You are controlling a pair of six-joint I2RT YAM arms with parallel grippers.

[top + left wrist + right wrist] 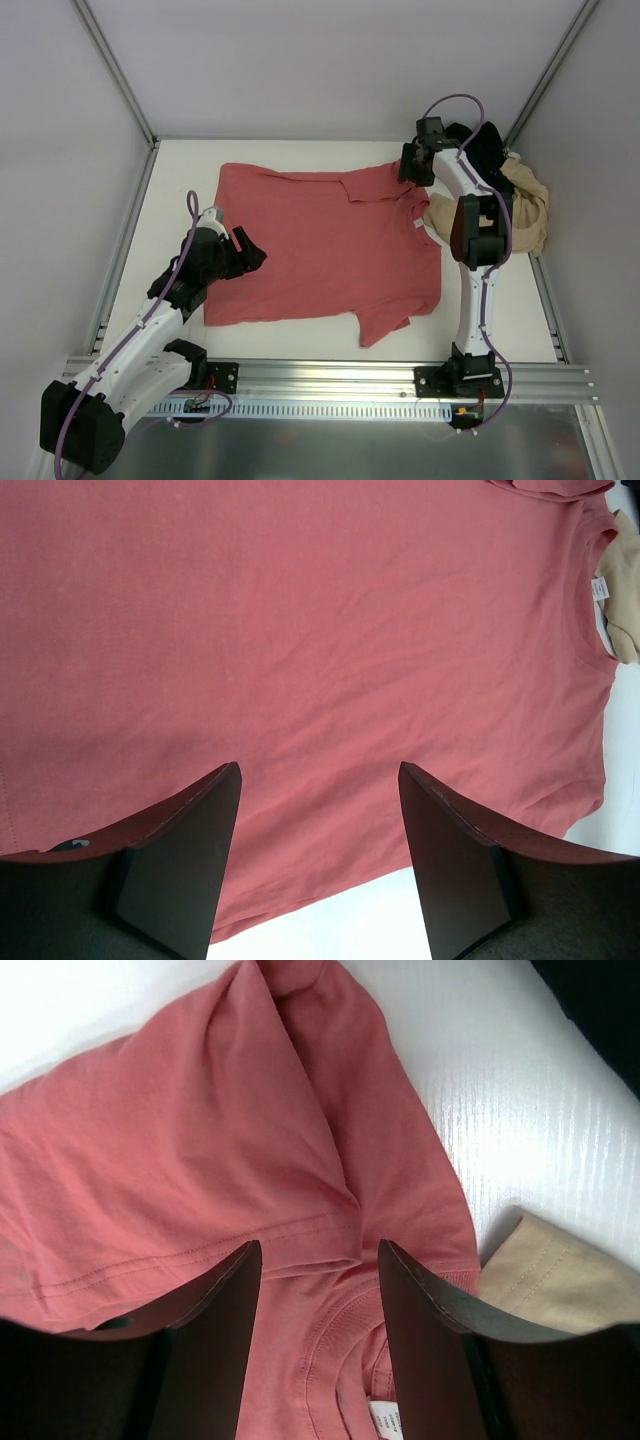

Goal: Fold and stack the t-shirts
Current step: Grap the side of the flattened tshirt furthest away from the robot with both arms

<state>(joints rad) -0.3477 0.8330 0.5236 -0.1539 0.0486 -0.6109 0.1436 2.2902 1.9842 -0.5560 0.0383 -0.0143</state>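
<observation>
Near the desk's (180, 200) left edge, the left hand (250, 250) hovers partly open over a coral-red t-shirt (320, 240) spread flat mid-desk. Its small white neck tag (385, 1422) is too small to read. Farther back, the right hand (320, 1250), jaws apart, sits over the shirt's folded sleeve, beside a beige t-shirt (525, 215) and a black t-shirt (487, 145) heaped in the far right corner.

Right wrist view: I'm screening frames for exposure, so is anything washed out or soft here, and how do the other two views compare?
Right wrist view: the white table glares, blown out at the upper left, while the coral-red t-shirt is sharp, stitching readable; left wrist view: even light, the dark pincer fingers nearly featureless; top external view: diffuse light, only soft shadows.
</observation>
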